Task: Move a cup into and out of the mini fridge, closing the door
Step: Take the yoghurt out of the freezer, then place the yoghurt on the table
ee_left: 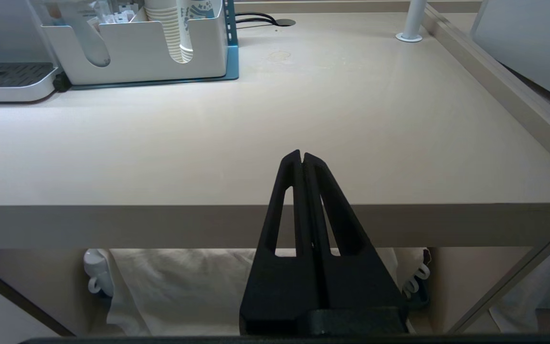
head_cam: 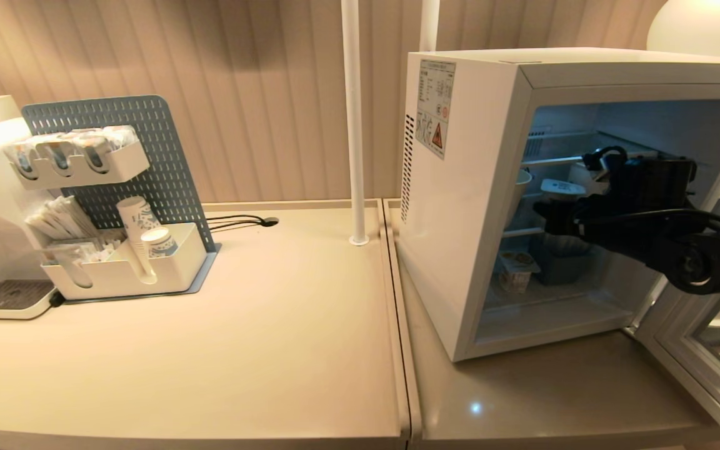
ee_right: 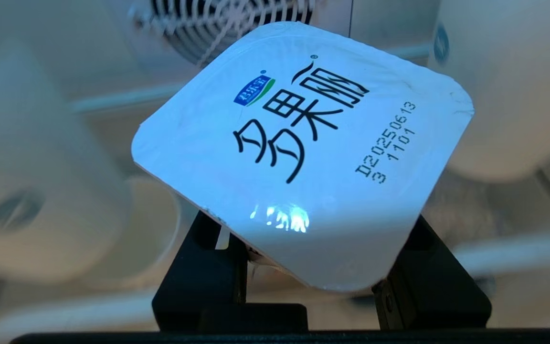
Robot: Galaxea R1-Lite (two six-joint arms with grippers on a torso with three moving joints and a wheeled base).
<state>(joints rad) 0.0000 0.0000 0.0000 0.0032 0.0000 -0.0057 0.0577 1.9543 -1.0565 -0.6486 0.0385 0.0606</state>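
foil-lidded cup (ee_right: pixel 299 157), square with rounded corners, white lid with printed lettering and a date code, fills the right wrist view; right gripper (ee_right: pixel 313 282) has one black finger at each side of the cup under the lid rim, closed in against it, though whether the grip is firm cannot be told. in the head view the cup (head_cam: pixel 561 186) sits on the middle wire shelf inside the mini fridge (head_cam: pixel 466 206), at about 3 o'clock in the frame, with the right gripper (head_cam: pixel 550 215) reaching in from the right. door (head_cam: pixel 704 350) stands swung open at 4 to 5 o'clock. second small cup (head_cam: pixel 516 270) on the fridge floor, lower left of the cavity. left gripper (ee_left: pixel 302 160), fingers together, empty, parked at the near edge of the bench (ee_left: pixel 275 138). paper-cup organiser (head_cam: pixel 129 262) at 9 o'clock, well apart. status, judged: door opened and cup inside the fridge; taking it out, setting it on the bench and closing the door are left.
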